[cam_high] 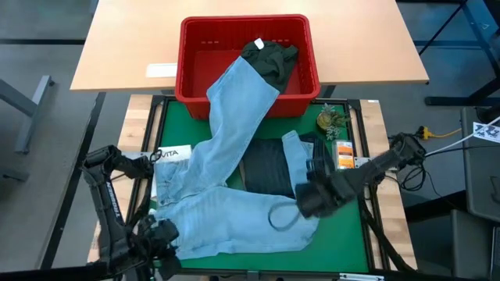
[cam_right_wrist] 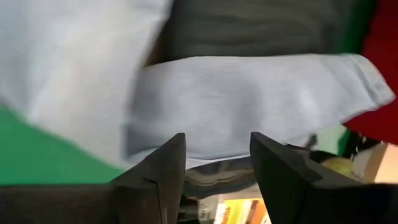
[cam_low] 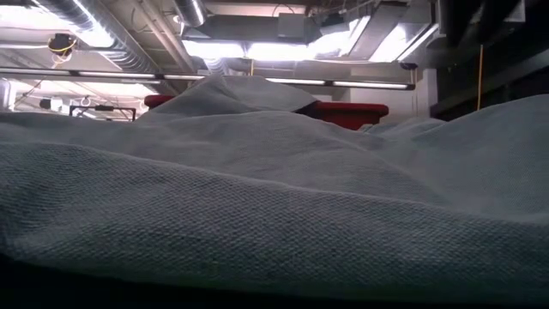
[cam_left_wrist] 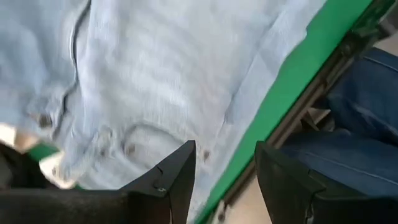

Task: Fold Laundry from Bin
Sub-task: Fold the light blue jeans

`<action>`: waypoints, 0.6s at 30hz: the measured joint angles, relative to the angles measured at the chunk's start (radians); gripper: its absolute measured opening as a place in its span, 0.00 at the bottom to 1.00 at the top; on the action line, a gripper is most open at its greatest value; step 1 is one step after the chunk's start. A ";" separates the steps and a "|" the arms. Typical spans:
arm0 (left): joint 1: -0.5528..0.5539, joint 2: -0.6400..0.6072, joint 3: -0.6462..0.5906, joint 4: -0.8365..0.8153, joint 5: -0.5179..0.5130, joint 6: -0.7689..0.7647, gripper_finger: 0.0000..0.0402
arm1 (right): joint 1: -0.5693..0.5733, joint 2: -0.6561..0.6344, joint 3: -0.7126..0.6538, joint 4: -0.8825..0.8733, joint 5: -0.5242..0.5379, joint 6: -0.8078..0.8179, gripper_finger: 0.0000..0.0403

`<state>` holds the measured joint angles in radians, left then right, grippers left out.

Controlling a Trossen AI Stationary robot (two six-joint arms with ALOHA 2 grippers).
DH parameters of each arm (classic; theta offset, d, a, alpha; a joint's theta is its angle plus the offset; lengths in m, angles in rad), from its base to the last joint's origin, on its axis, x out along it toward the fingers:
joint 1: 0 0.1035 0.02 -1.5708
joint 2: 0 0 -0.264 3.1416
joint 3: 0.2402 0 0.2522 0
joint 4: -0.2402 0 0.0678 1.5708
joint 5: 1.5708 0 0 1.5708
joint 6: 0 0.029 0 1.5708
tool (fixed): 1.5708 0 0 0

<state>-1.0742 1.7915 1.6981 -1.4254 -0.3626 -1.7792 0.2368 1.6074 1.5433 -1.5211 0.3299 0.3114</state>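
With both the left gripper and right gripper seen released and empty, the light blue jeans, one leg draped over the bin rim, could be snagged when pulled.

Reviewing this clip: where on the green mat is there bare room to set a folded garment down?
Bare green mat shows on the right, between the light blue jeans and the table's right rail, under the right gripper. A smaller patch lies at the mat's far left corner beside the red bin. The middle and left are crowded with jeans and a dark garment.
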 joint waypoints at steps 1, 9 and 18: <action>0.013 0.001 -0.001 0.005 0.000 0.024 0.39 | -0.037 -0.010 0.000 0.000 0.000 -0.007 0.45; 0.117 0.003 -0.070 0.149 -0.040 0.229 0.39 | -0.364 -0.082 0.000 0.042 -0.120 -0.179 0.45; 0.211 0.003 -0.121 0.263 -0.039 0.405 0.39 | -0.754 -0.071 0.000 0.238 -0.253 -0.222 0.45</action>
<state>-0.8629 1.7947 1.5775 -1.1627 -0.4019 -1.3746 -0.5177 1.5362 1.5433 -1.2831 0.0773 0.0896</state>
